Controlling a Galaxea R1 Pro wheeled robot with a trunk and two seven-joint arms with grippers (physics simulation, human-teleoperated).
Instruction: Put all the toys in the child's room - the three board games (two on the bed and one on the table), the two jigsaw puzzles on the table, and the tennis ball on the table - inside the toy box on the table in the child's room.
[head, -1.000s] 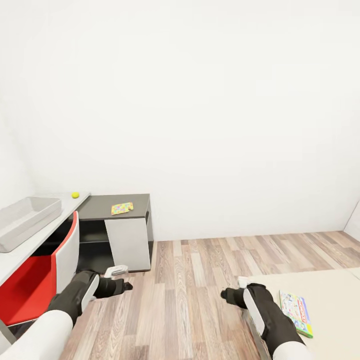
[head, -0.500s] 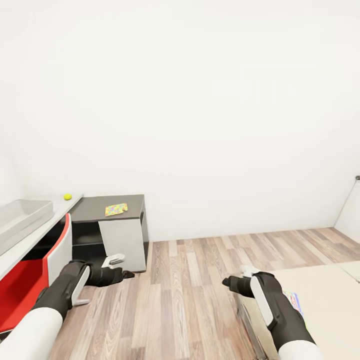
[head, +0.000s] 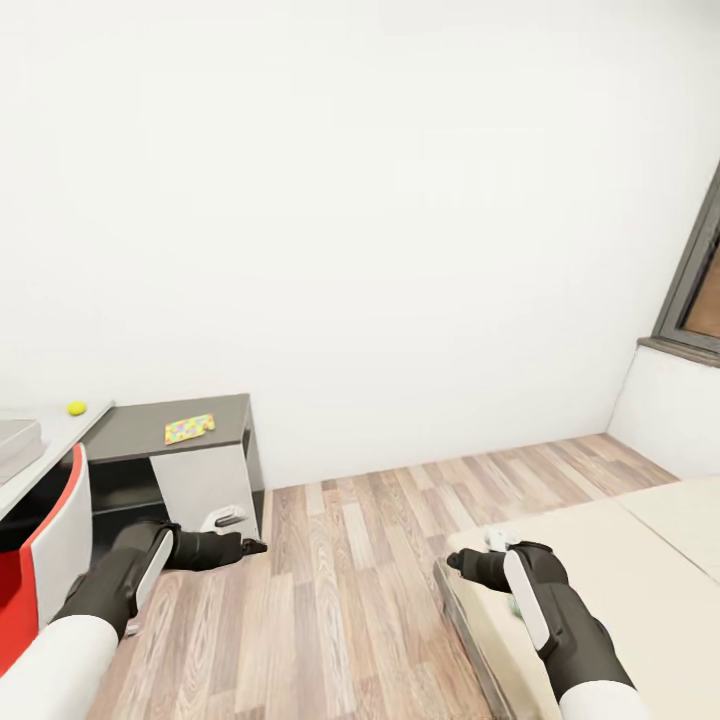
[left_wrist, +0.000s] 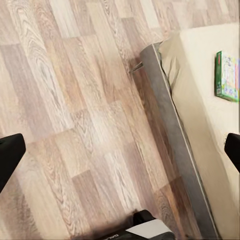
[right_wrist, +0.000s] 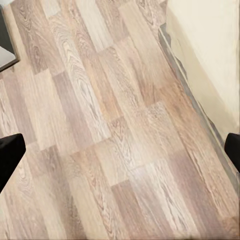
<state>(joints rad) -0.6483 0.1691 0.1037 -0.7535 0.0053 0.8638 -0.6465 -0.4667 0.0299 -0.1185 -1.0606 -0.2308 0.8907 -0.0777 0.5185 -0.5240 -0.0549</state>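
Observation:
The tennis ball (head: 76, 407) rests on the white table (head: 55, 432) at the far left. One multicoloured jigsaw puzzle (head: 190, 428) lies flat on the dark grey cabinet top beside it. A sliver of the grey toy box (head: 14, 438) shows at the left edge. The cream bed (head: 620, 560) fills the lower right. In the left wrist view a green-edged board game (left_wrist: 227, 75) lies on the bed (left_wrist: 200, 100). My left gripper (head: 250, 546) (left_wrist: 120, 152) and right gripper (head: 453, 562) (right_wrist: 120, 152) hover open and empty over the plank floor.
A red and white chair (head: 45, 545) stands at the table, close to my left arm. The grey cabinet (head: 205, 480) has a white door. A window frame (head: 695, 290) sits at the right wall. Wood floor (head: 350, 580) runs between cabinet and bed.
The camera has swung right: table, toy box and chair slid toward the left edge, and the window came into view. Both arms keep their pose, grippers still open.

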